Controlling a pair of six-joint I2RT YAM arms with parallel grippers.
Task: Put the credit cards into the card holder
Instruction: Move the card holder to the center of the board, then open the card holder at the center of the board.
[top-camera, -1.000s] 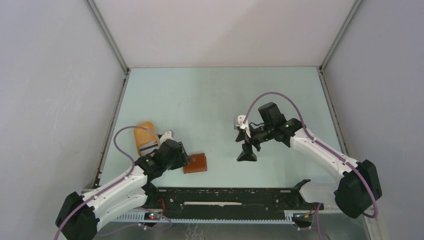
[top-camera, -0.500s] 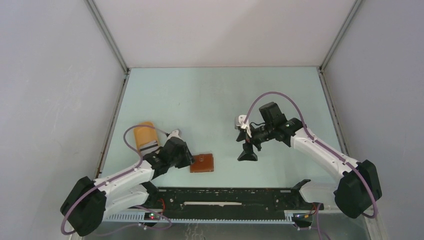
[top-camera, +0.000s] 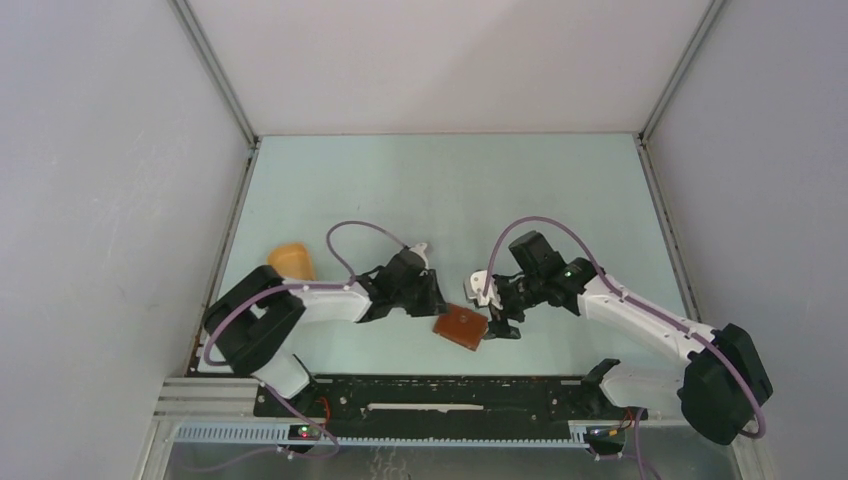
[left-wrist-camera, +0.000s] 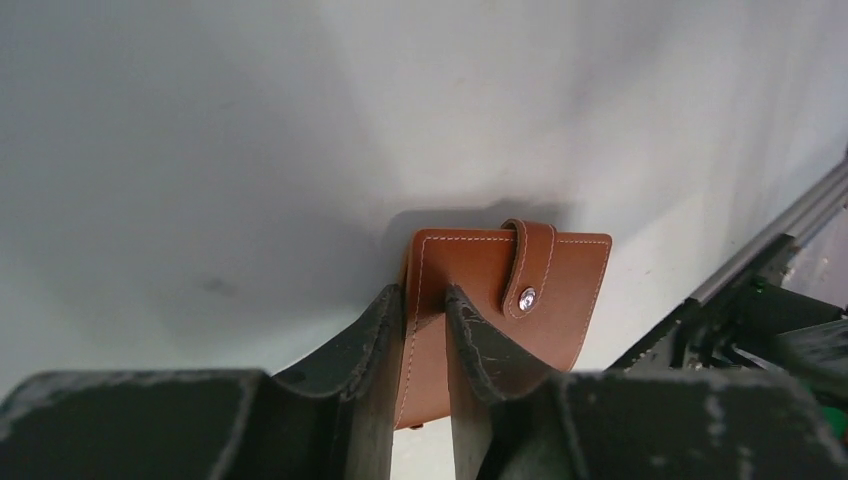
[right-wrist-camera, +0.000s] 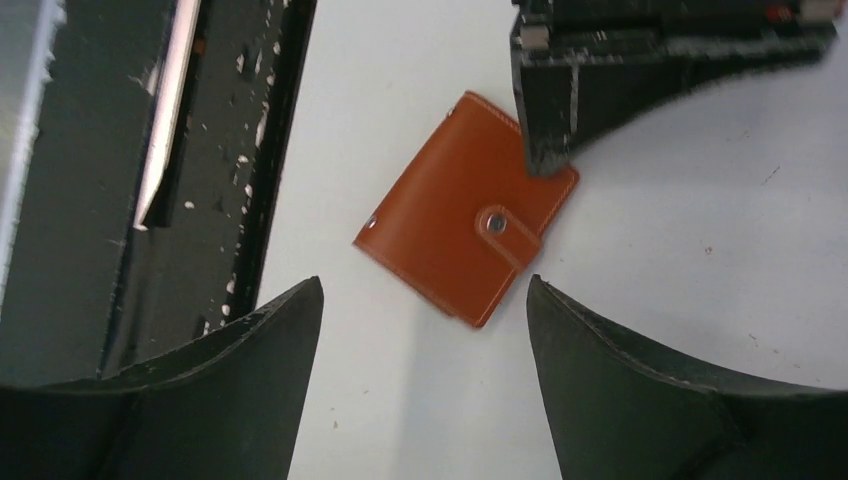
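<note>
— While I watch the left wrist feed, I see the left gripper (left-wrist-camera: 425, 297) pinching the card holder (left-wrist-camera: 560, 300) by one edge, its two dark fingers (left-wrist-camera: 385, 330) pressed onto the leather from either side.

— Is the holder open or folded?

— Folded. The brown outer face is up, the strap (right-wrist-camera: 512, 238) wraps over the edge, and its metal snap (right-wrist-camera: 494, 224) is fastened.

— Where does it sit on the table?

— On my overhead camera it is on the pale green table (top-camera: 400, 190) towards the front, near the black rail (top-camera: 450, 395) and between the two arms, turned at a slant. Whether it lies fully flat or is raised a little on the pinched side, I cannot tell.

— And your right side?

— I have the right gripper (right-wrist-camera: 425, 290) hanging over the holder with its jaws spread wide. In its own wrist view the holder shows in the gap between the two fingers, lower down, and the left gripper's finger sits on the holder's far corner. From above, the right fingertips are just beside the holder's right edge.

— What else do you see?

— An orange-yellow tray (top-camera: 288, 260) on the left, well apart from the holder and partly hidden behind the left arm
</note>
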